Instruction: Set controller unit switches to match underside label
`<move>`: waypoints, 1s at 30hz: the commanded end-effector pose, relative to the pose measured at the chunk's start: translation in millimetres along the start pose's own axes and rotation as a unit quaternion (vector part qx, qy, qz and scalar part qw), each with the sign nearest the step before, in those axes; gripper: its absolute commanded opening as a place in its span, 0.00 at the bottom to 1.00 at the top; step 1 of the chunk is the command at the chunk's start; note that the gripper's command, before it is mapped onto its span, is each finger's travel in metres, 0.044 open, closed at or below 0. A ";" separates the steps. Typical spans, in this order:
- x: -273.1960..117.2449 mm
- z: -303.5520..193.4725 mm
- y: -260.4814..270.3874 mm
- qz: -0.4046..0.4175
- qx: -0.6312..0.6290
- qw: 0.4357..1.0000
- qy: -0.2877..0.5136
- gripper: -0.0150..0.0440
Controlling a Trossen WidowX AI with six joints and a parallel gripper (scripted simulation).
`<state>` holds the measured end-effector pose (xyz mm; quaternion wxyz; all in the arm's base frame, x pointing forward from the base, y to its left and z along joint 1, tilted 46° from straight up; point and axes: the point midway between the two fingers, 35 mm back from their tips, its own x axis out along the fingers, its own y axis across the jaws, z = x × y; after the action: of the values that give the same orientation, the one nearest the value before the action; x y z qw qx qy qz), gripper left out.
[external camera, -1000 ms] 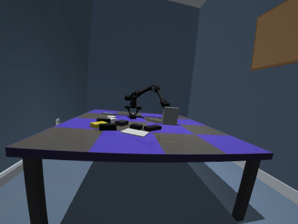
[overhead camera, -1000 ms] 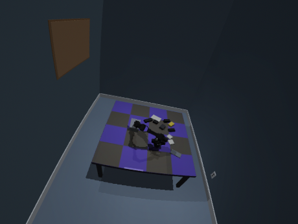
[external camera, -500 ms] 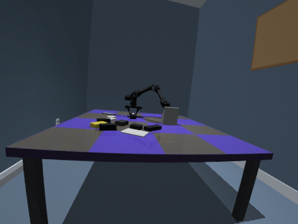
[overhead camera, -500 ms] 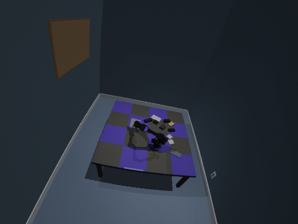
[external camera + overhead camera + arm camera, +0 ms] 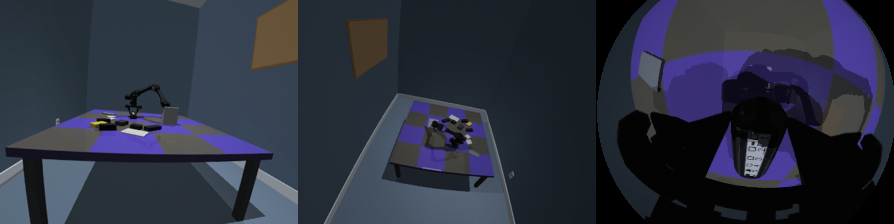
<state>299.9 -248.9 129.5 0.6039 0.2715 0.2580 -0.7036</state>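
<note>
My gripper (image 5: 456, 142) (image 5: 133, 112) (image 5: 759, 119) points down over the bench. Its fingertips meet both sides of the dark controller unit (image 5: 133, 116) (image 5: 760, 111), which sits between them, low over or on the bench. The unit's white label (image 5: 752, 159) faces the wrist camera and shows a row of small numbered squares. Several squares look outlined and the one near the lower end looks dark; the end at the top is in shadow and hard to read. The rocker switches are hidden. Whether the unit touches the bench cannot be told.
An upright grey panel (image 5: 170, 116) stands near the arm's base. A white plate (image 5: 453, 118) (image 5: 135, 132), a yellow block (image 5: 469, 123) (image 5: 98, 124) and several black modules lie on the camera-2 side of the gripper. A flat grey piece (image 5: 473, 153) lies near the bench edge.
</note>
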 end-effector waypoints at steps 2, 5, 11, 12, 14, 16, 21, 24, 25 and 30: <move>-6.3 -1.1 2.4 0.004 0.001 1.000 -0.001 0.82; -8.7 -1.9 2.4 0.004 0.001 1.000 -0.001 0.82; -13.2 -3.8 2.3 0.004 0.001 1.000 -0.001 0.82; -14.0 -4.2 2.3 0.004 0.001 1.000 -0.001 0.82; -15.4 -4.9 2.3 0.004 0.001 1.000 -0.001 0.82; -16.9 -5.5 2.3 0.004 0.001 1.000 -0.001 0.82; -20.5 -7.4 2.3 0.004 0.001 1.000 -0.001 0.82; -22.7 -8.5 2.3 0.004 0.001 1.000 0.000 0.82; -23.4 -8.9 2.3 0.004 0.000 1.000 0.000 0.82; -26.9 -10.9 2.3 0.004 0.000 1.000 0.000 0.82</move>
<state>302.7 -227.3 137.4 0.6032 0.2708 0.2588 -0.7041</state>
